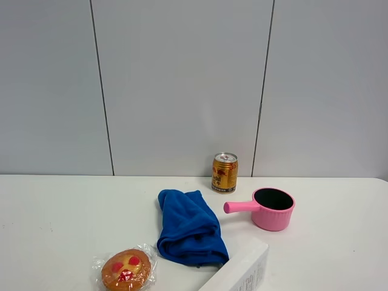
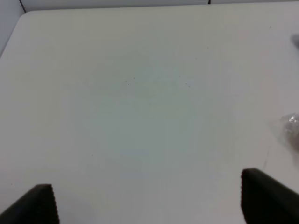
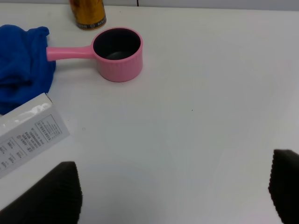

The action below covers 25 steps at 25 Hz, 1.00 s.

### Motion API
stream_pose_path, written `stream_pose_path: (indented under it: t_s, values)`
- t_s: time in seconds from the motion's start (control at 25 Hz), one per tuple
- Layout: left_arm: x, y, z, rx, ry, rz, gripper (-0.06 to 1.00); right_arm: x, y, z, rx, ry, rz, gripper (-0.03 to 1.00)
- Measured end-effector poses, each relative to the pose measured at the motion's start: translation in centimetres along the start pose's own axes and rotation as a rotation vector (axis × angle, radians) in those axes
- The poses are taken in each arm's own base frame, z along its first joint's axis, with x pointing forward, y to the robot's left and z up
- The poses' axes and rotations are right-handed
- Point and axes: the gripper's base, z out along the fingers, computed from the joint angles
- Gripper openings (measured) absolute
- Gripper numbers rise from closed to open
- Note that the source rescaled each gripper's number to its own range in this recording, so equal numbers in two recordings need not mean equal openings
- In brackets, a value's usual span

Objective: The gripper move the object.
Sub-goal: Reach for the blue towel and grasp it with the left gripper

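Note:
On the white table (image 1: 54,212) stand a gold drink can (image 1: 224,173), a pink saucepan (image 1: 270,210) with its handle pointing left, a crumpled blue cloth (image 1: 189,227), a wrapped round bun (image 1: 125,270) and a white box (image 1: 242,273). Neither gripper shows in the exterior high view. My left gripper (image 2: 149,205) is open and empty over bare table, with the bun's wrapper (image 2: 292,130) at the frame edge. My right gripper (image 3: 173,196) is open and empty, well short of the saucepan (image 3: 117,53), can (image 3: 88,14), cloth (image 3: 21,65) and box (image 3: 28,133).
A grey panelled wall (image 1: 182,79) rises right behind the table's far edge, close behind the can. The box lies at the table's front edge, partly cut off by the frame.

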Motion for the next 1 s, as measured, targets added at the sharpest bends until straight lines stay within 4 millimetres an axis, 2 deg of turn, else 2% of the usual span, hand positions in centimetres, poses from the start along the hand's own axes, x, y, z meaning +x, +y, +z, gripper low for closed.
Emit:
stream_pose_path:
  t_s: [0.04,1.0]
  values:
    - [0.0,0.0,0.0,0.0,0.0,0.0,0.81,0.0,0.0,0.0,0.0,0.0,0.0,1.0]
    - [0.0,0.0,0.0,0.0,0.0,0.0,0.81,0.0,0.0,0.0,0.0,0.0,0.0,1.0]
